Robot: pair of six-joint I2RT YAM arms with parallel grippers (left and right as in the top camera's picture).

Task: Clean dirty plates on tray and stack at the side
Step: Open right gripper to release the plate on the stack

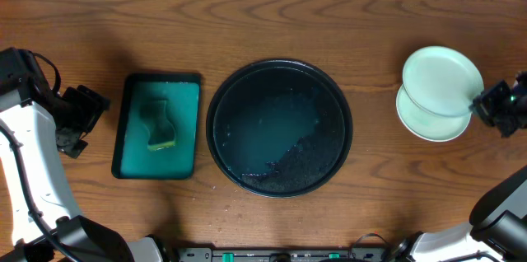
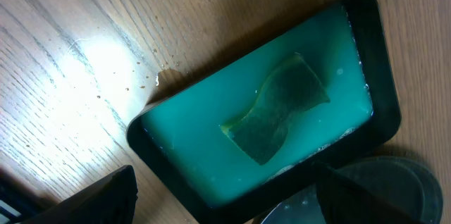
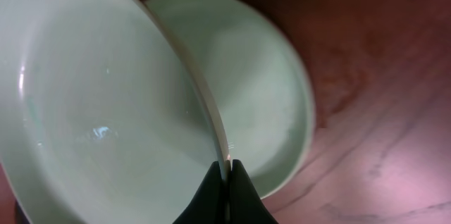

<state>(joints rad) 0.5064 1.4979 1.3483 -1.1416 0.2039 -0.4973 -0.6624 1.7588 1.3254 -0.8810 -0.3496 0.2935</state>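
The large round black tray (image 1: 279,127) sits mid-table, wet, with no plates on it; its edge shows in the left wrist view (image 2: 394,192). My right gripper (image 1: 487,105) is shut on the rim of a mint green plate (image 1: 441,79), holding it tilted above the plates (image 1: 428,122) lying on the table at the right. In the right wrist view the fingers (image 3: 225,175) pinch the held plate's rim (image 3: 99,111), with a plate below (image 3: 261,90). My left gripper (image 1: 78,122) is open and empty, left of the teal tray; its fingers (image 2: 225,203) frame the view.
A rectangular teal tray (image 1: 158,126) with a green sponge (image 1: 158,123) lies left of the black tray; both show in the left wrist view, tray (image 2: 197,132) and sponge (image 2: 278,108). The table runs on to the right past the plates.
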